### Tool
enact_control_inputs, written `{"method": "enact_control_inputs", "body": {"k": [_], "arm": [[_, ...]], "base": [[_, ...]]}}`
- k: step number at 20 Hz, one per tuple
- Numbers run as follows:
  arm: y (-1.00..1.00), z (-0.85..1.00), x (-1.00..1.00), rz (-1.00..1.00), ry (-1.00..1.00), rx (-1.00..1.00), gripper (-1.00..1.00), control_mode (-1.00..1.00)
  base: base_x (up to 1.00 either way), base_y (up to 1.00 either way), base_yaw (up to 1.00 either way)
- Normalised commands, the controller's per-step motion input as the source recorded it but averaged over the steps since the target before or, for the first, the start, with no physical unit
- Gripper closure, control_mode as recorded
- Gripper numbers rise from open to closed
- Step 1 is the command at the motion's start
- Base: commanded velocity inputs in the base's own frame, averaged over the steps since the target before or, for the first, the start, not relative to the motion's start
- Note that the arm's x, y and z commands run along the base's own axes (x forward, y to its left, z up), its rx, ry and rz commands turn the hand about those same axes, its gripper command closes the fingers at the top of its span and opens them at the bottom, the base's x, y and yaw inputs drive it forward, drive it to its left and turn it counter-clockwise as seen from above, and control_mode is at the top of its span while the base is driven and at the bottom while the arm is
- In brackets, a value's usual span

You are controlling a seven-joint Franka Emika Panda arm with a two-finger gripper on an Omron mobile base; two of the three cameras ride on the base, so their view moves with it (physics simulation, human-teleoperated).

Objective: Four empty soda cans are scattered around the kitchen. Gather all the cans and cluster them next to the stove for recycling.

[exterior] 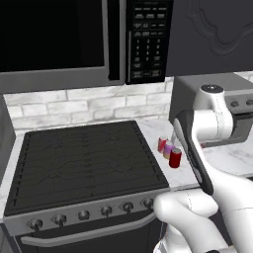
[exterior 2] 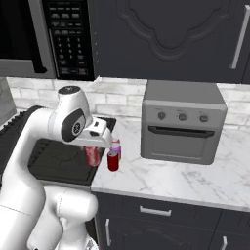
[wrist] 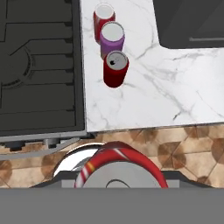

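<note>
Now, in the left base view, three soda cans (exterior: 169, 149) are seen clustered on the worktop (exterior: 232, 157) just beside the stove (exterior: 84, 163).

Right base view: a fourth red can (exterior 2: 92, 155) is seen under the tool (exterior 2: 95, 141).

Hand view: the held can (wrist: 119, 168) is gripped by the closed tool. Judged light, thin-walled, slippery, easily dented; best taken mid-wall.

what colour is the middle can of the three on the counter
Purple-pink middle can with a silver top; clearest in the hand view.
</note>
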Motion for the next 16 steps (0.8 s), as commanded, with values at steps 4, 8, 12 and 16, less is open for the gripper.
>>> {"method": "enact_control_inputs", "body": {"k": [4, 8, 12, 16], "arm": [[0.0, -0.31, 0.26, 0.0, -0.03, 0.0, 1.0, -1.0], [0.0, -0.32, 0.33, 0.0, -0.03, 0.0, 1.0, -1.0], [0.0, -0.23, 0.16, 0.0, 0.0, 0.01, 1.0, -1.0], [-0.03, -0.17, 0.03, 0.01, 0.0, 0.03, 1.0, -1.0]], "base": [[0.0, 0.0, 0.0], [0.0, 0.0, 0.0], [0.0, 0.0, 0.0], [0.0, 0.0, 0.0]]}}
